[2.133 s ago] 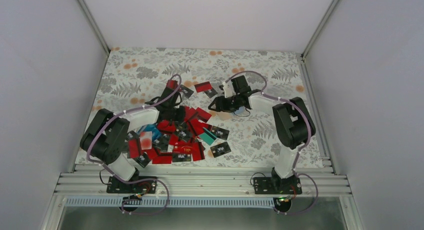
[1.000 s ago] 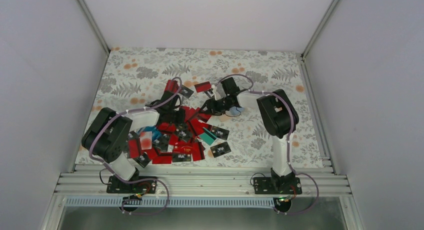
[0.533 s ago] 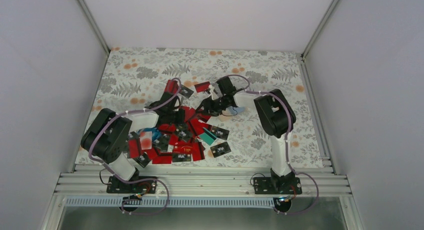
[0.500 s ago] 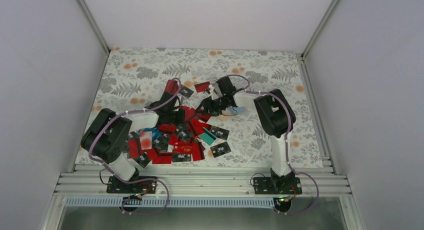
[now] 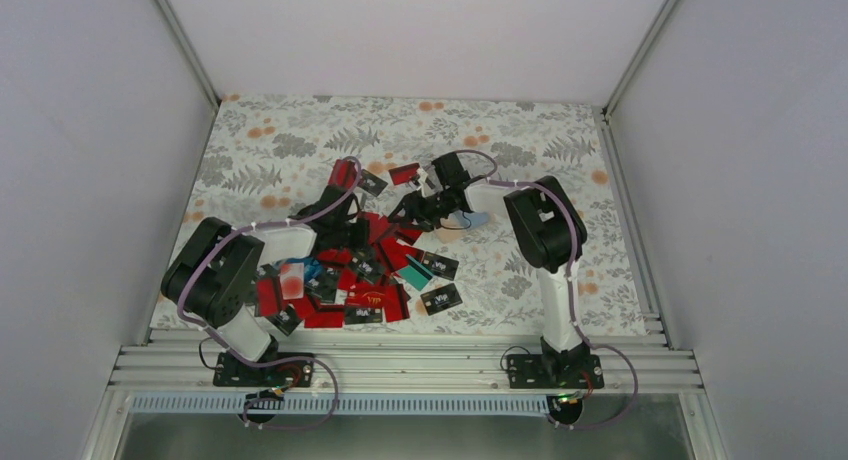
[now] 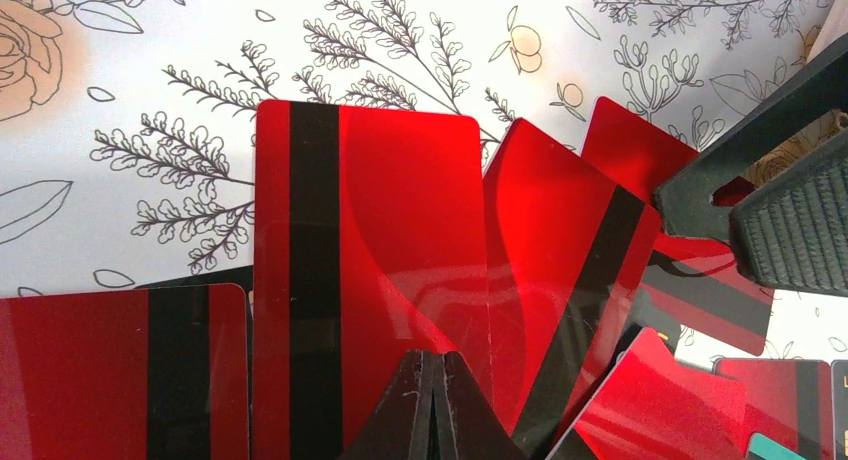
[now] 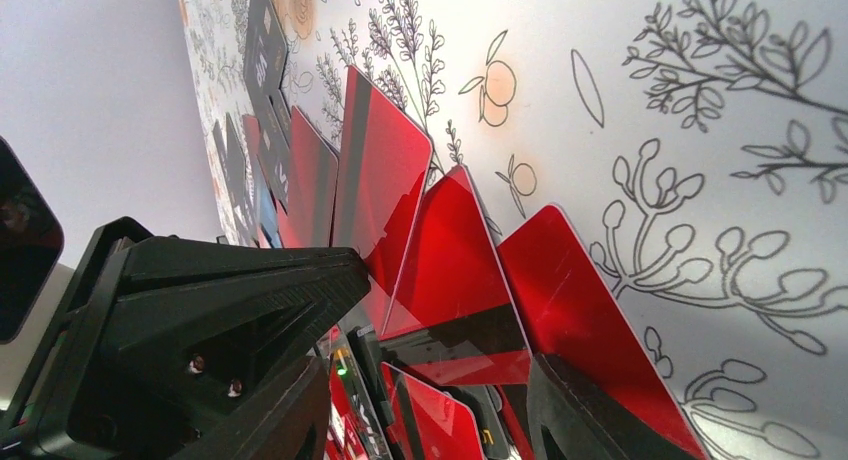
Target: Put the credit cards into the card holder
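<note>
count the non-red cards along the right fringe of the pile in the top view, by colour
black cards: 2
teal card: 1
total: 3

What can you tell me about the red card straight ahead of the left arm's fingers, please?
The red card is glossy plastic with rounded corners, lying flat, stripe side up: a broad black band runs down its left part in the left wrist view. Its far end rests on the flowered tablecloth. Its right edge meets a second red card, turned at an angle. The left arm's shut fingers cover its near edge; whether they touch it is unclear.
</note>
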Motion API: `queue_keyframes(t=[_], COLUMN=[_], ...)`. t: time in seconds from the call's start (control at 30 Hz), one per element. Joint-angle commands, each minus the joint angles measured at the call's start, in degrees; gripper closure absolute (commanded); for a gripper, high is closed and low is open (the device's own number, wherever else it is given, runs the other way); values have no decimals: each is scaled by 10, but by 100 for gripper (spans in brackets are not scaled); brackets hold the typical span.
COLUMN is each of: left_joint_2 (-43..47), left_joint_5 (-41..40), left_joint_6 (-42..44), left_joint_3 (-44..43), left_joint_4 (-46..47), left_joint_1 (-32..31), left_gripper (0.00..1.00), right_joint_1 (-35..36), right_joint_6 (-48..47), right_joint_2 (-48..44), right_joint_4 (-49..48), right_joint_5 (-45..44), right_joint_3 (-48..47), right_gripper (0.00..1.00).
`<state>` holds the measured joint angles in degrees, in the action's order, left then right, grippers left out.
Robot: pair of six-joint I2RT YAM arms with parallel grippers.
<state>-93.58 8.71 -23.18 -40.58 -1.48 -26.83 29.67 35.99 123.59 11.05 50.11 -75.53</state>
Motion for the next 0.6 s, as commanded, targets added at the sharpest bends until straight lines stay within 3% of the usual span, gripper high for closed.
queue_keyframes(t=[0.0, 0.27, 0.57], left_joint_2=[-8, -8, -10], left_joint_5=[9, 11, 16], left_joint_6=[-4, -6, -9], left_joint_3=[21, 26, 32], left_joint_4=[-33, -29, -21], left_joint_1=[0, 1, 0], left_gripper=[98, 98, 98], right_joint_1=[7, 7, 7], right_joint_6=[5, 9, 11], right_joint_2=[41, 44, 25], right_joint_4=[33, -8, -29], right_joint_5=[-23, 67, 112], right_joint_3=[6, 5, 4], right_gripper=[48, 50, 52])
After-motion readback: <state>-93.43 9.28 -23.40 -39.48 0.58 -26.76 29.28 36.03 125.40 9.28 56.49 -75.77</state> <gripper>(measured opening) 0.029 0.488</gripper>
